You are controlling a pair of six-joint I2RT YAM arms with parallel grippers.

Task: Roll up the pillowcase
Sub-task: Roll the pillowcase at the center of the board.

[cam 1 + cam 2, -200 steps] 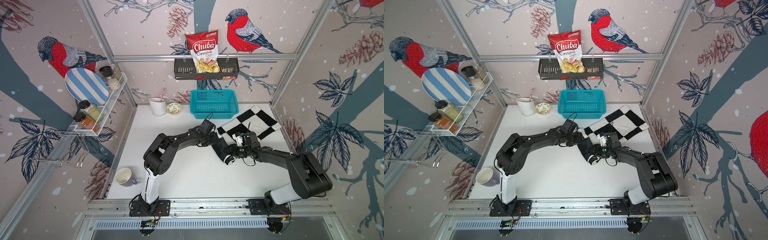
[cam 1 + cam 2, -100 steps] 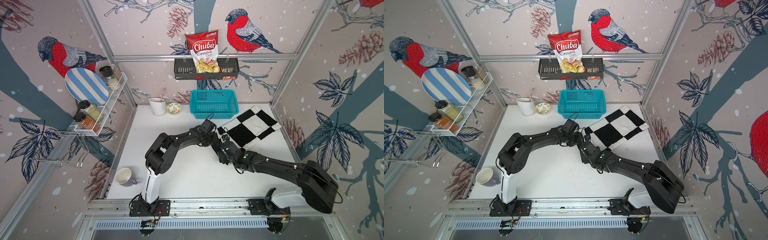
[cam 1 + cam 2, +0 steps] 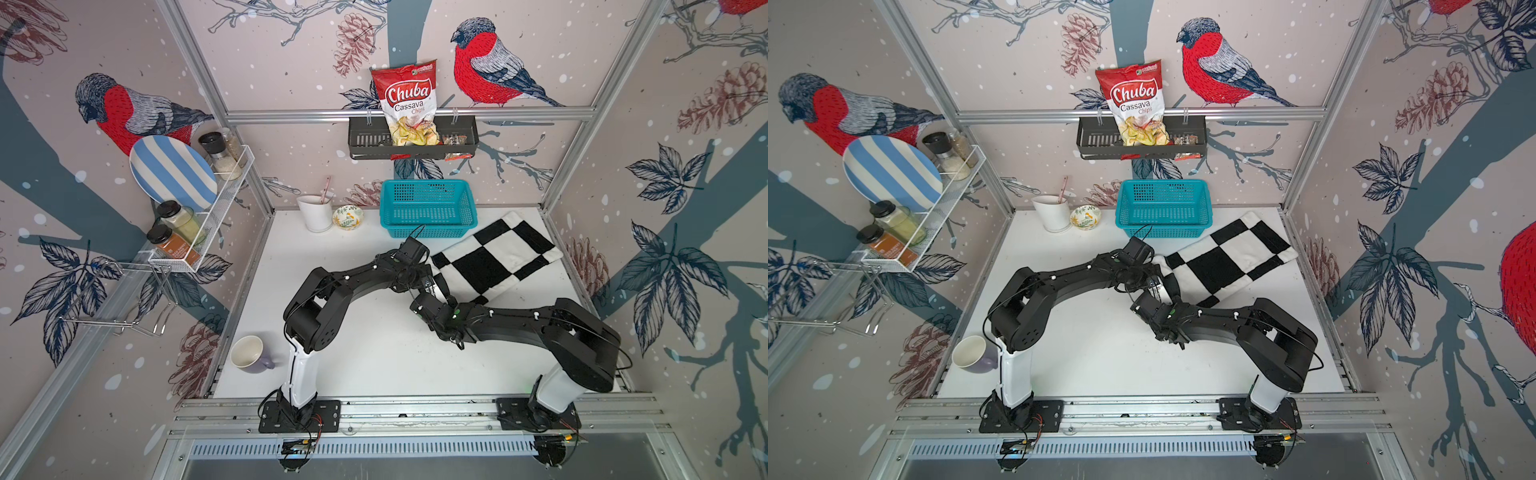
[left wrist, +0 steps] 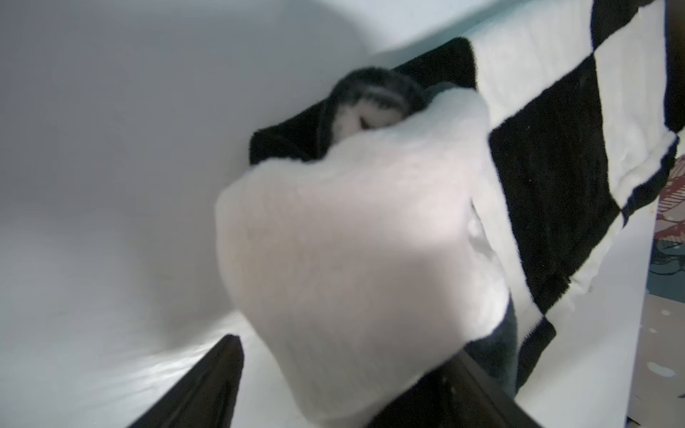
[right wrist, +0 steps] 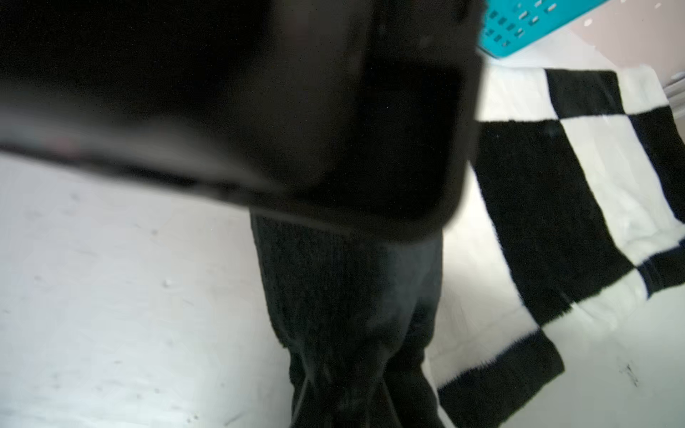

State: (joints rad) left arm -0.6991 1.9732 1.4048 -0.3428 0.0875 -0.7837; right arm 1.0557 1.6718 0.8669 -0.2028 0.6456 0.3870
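Pillowcase (image 3: 496,259) rolled edge beside open table (image 3: 374,357)

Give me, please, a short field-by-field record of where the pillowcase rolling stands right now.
pillowcase: on the white table, end nearer the arms rolled, the rest flat
roll: short, white outside
left gripper: open, fingers either side of the roll
right gripper: shut, seemingly pinching black fabric at the roll
teal basket: at the table's back, just behind the pillowcase
progress: unfinished, most cloth unrolled
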